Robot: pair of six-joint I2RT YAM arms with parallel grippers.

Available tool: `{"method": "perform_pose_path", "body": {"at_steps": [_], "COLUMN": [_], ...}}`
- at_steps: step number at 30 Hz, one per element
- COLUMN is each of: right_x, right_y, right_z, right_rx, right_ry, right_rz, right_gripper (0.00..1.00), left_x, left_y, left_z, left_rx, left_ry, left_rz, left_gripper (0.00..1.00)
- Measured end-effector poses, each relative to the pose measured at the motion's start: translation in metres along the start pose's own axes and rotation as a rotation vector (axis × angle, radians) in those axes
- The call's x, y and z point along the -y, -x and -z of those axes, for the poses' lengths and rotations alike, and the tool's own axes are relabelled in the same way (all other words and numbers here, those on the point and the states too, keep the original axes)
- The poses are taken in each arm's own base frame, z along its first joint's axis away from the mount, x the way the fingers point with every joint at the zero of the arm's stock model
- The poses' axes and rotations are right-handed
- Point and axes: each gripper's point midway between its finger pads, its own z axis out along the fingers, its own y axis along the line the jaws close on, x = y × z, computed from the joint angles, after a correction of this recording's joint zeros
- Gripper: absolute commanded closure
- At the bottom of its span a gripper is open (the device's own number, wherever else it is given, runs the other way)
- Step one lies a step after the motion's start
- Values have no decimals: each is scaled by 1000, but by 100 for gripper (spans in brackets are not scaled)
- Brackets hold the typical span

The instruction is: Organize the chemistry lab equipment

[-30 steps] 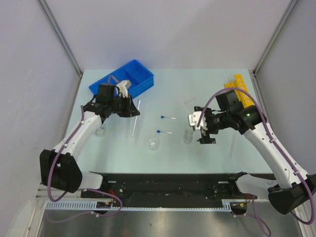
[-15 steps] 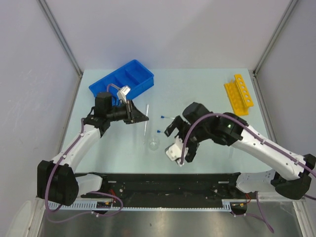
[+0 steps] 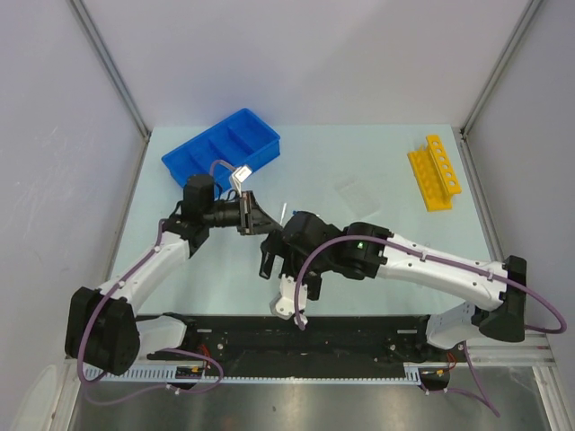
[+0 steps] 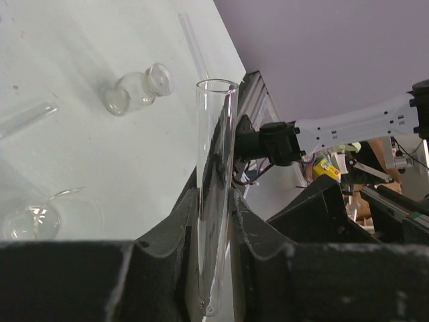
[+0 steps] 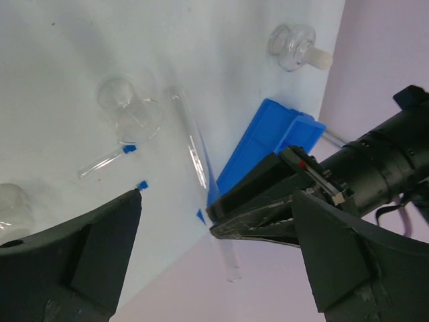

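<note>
The right gripper (image 5: pixel 218 196) has swung from beside the yellow holed rack (image 3: pixel 434 171) to the middle, jaws wide and empty. The left gripper (image 4: pixel 214 198), closed narrowly on a long clear tube (image 4: pixel 216 134), has moved inward. The tube sits left of centre above the surface (image 3: pixel 377 144), long axis across the gripper, open mouth pointing away from the robot.
</note>
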Motion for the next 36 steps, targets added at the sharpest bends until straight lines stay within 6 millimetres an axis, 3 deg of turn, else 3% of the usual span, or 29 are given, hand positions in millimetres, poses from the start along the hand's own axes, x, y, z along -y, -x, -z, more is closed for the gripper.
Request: {"method": "perform_pose_path", "body": {"at_steps": [6, 16, 19, 26, 36], "right_x": [5, -10, -14, -27, -29], "right_y": [-1, 7, 6, 9, 8], "right_z": [-9, -37, -43, -56, -62], "right_rx": [-15, -21, -29, -51, -68], "right_ry": [-3, 90, 110, 163, 135], "right_rz": [117, 200, 200, 188, 178], "right_gripper": [8, 24, 33, 65, 78], "left_x": [2, 10, 14, 14, 13], "left_y": [-18, -28, -28, -31, -32], "left_z": [-4, -3, -3, -2, -2], "left_rx": [-48, -61, -60, -59, -49], "left_ry": [-28, -50, -57, -60, -57], "left_rz": [20, 0, -7, -10, 6], "left_gripper": [85, 85, 85, 85, 78]}}
